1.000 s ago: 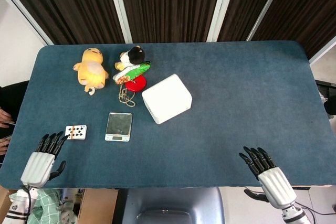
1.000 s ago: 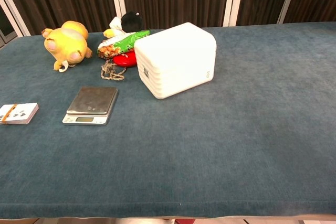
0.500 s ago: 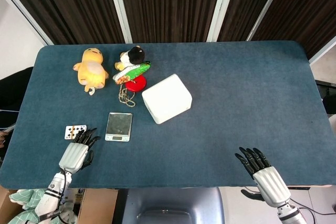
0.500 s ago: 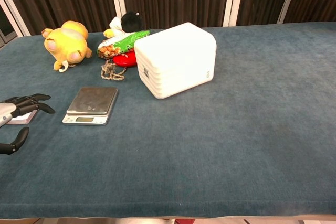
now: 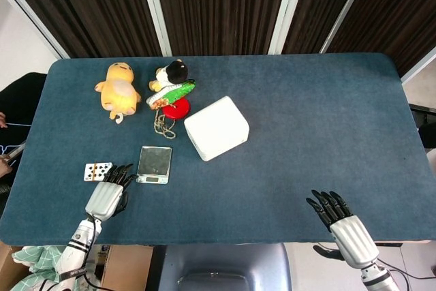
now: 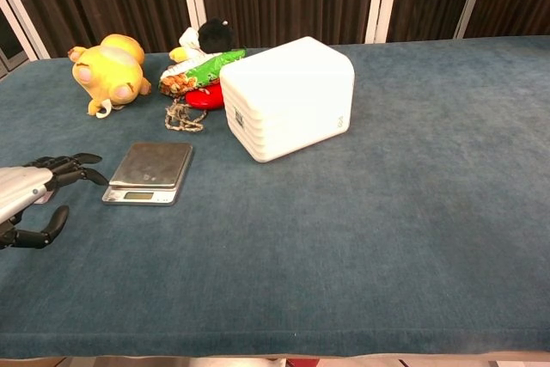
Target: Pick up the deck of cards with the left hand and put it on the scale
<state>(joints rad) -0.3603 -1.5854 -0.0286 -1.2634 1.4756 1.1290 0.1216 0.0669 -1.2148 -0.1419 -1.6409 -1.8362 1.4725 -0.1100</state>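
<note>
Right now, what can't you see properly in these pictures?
- Deck of playing cards: shows in the head view; in the chest view the left robot hand covers it.
- Right robot hand: outside the chest view entirely.
- Small silver scale: its display is too small to read in both views.
- Black-and-white plush toy: partly hidden under a green packet.
</note>
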